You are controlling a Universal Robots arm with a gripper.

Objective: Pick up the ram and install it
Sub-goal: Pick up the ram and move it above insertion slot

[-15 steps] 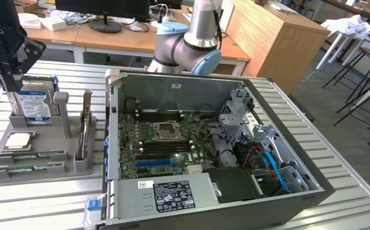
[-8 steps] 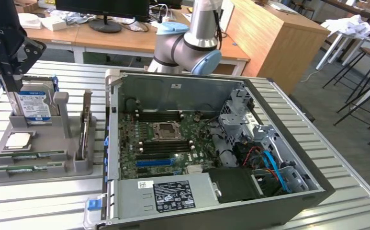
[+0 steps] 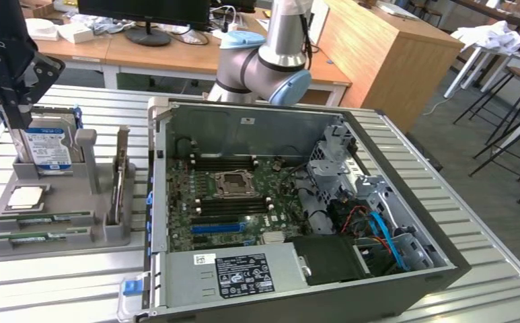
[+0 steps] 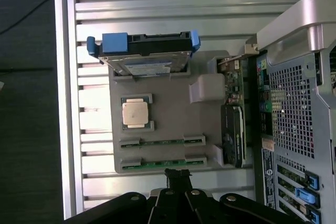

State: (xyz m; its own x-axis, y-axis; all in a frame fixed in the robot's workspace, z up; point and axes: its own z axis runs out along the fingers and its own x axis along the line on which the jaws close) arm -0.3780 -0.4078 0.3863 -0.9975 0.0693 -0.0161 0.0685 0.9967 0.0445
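We hold empty fingers above the tray where the ram stands.
Exterior view: fingers (image 3: 9,114), pressed together, hang over the tray (image 3: 71,195) on the table (image 3: 62,289); the ram (image 3: 58,217) and second ram (image 3: 37,237) stand on edge in it. Wrist view: fingers (image 4: 177,174) closed over the tray's (image 4: 173,114) edge, near the ram (image 4: 161,142).

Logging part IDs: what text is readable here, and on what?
"OBOTIQ" (start cut off by the picture edge): on the gripper.
hard drive label: print too blurred to read.
power supply label: print too small to read.
case rear sticker, wrist view: unreadable.
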